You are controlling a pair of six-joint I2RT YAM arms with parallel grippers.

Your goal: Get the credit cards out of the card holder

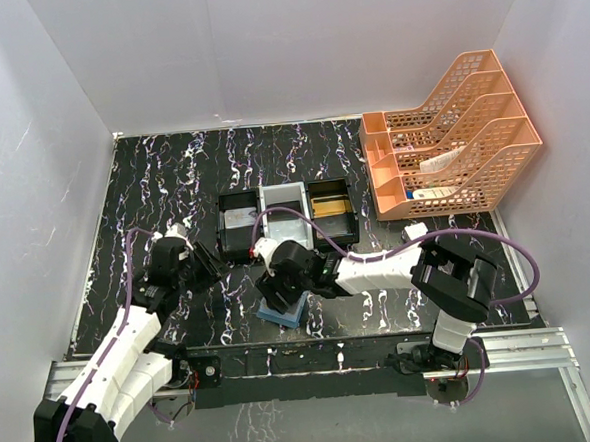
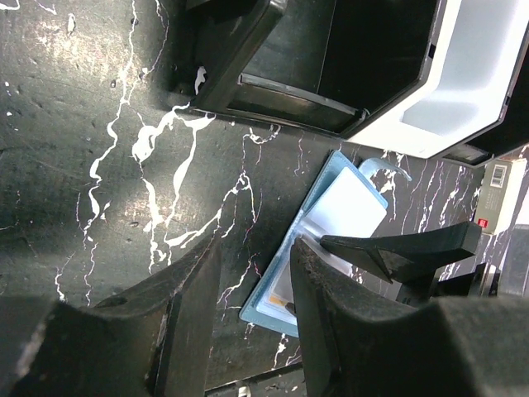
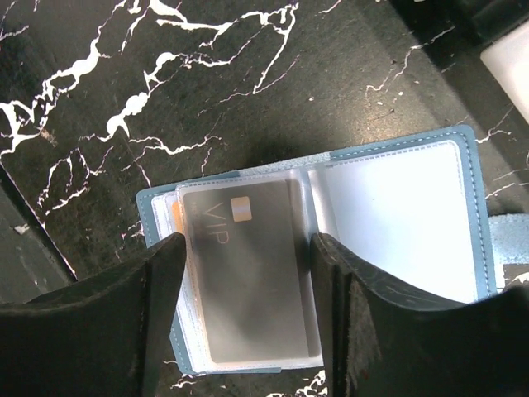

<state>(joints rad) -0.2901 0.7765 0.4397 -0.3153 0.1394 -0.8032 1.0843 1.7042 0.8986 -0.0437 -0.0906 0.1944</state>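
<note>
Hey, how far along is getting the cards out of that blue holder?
Done: the holder lies open on the table, and a gold card and a grey one seem to sit in the tray. In hand: the right gripper is down over a grey VIP card in its sleeve, fingers either side, not gripping yet. To do: that card and an orange-edged one behind it. The left gripper hovers open nearby.

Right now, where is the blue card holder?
The card holder lies open on the table, near the front edge and about centre in the top view, just in front of the three-part tray and under the right pincer.
</note>
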